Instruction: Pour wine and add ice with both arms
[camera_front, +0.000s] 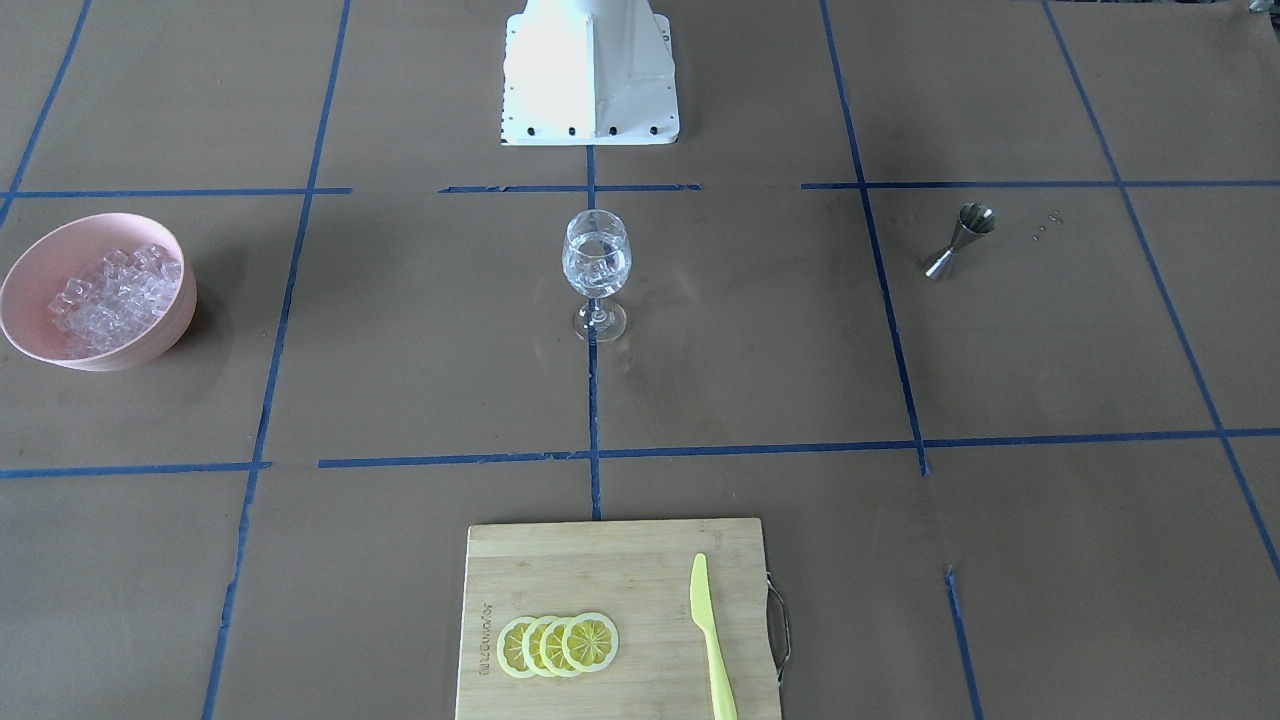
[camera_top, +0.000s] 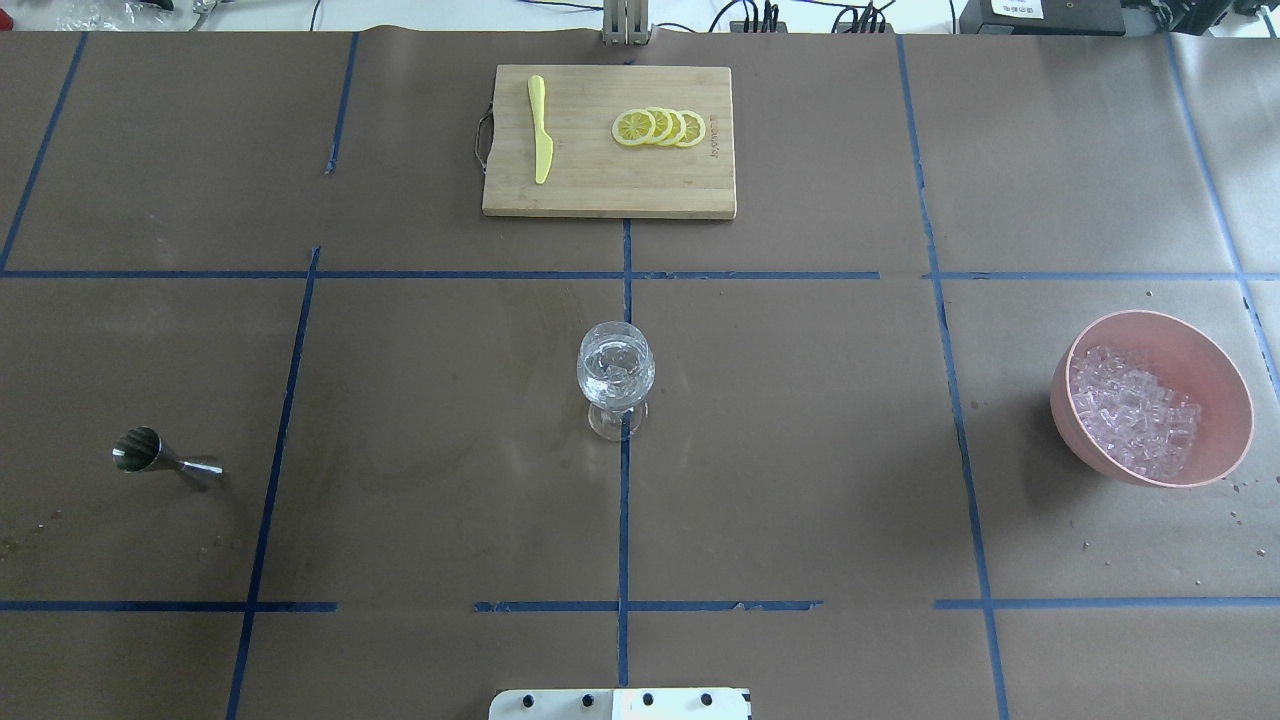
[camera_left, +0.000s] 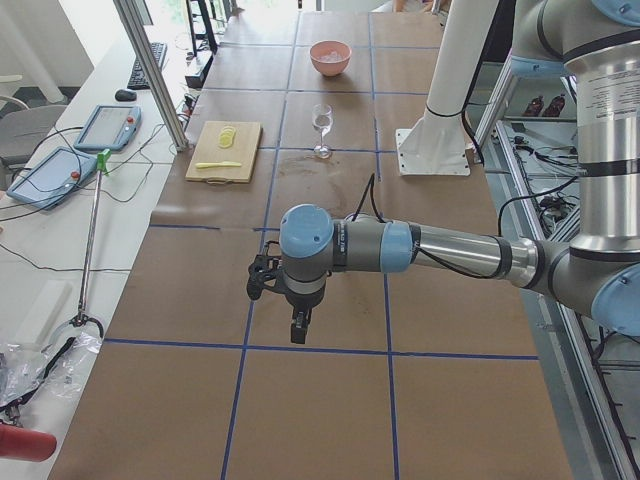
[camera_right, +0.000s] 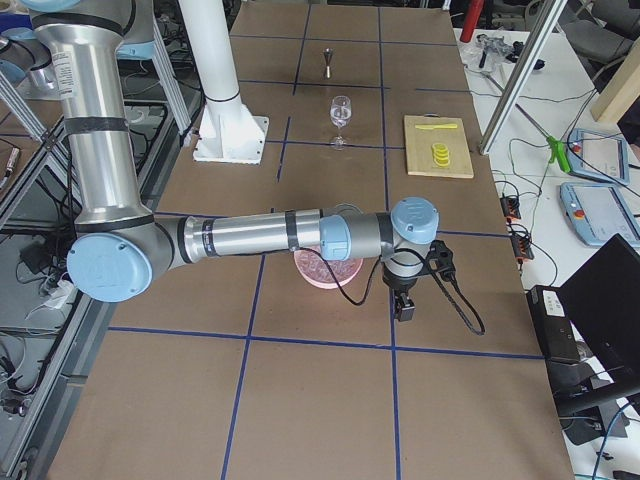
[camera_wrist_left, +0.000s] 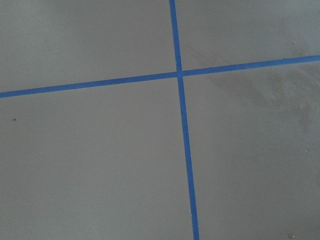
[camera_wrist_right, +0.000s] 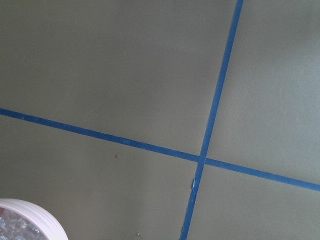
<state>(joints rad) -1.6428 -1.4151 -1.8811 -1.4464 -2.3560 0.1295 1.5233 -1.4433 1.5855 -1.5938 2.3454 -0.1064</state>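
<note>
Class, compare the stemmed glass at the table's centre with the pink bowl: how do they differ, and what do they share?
The stemmed glass is see-through; the pink bowl is opaque. The glass stands tall on a stem and foot; the bowl sits low and wide. The glass holds clear liquid, seemingly with a few cubes; the bowl holds a heap of ice. Both stand upright and open-topped.

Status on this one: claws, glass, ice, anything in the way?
Left claw, right claw out at table ends, open or shut unclear. Stemmed glass upright, wine and ice inside. Jigger, cutting board stand apart from it.
</note>
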